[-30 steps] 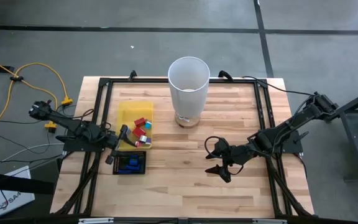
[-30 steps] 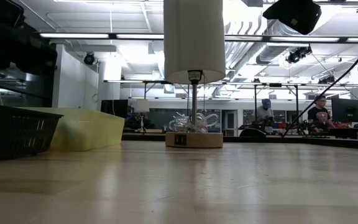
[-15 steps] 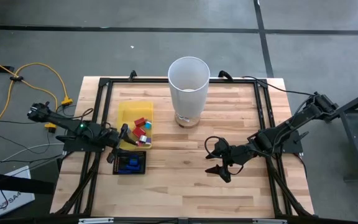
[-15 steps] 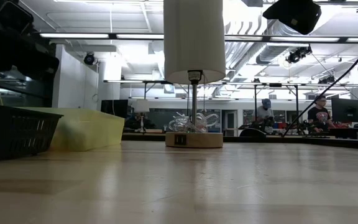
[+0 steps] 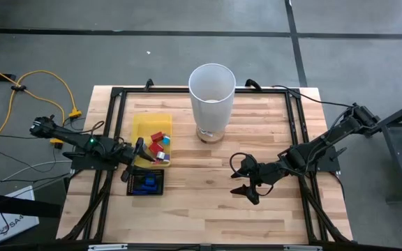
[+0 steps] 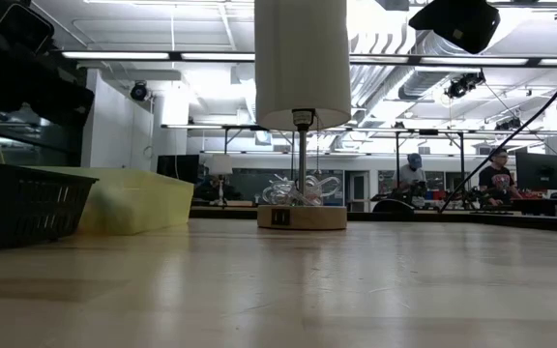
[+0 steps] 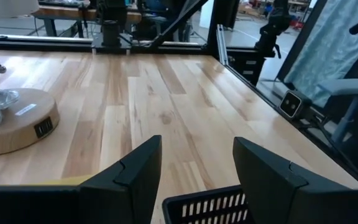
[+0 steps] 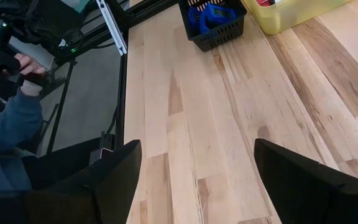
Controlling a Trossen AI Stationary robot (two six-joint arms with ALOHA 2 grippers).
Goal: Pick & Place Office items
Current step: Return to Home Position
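Bench (image 5: 208,202): a light wooden plank top bounded by a black rail frame (image 5: 264,89). A flat yellow tray (image 5: 145,129) lies near the left edge. A black mesh tray (image 5: 161,187) lies just beside it, toward the left corner at the bottom of the high view. A round wooden base (image 6: 302,217) rests midway along the edge at the top of that view and carries a tall white lampshade (image 5: 211,115) on a thin stem. The right half of the planks is bare wood.
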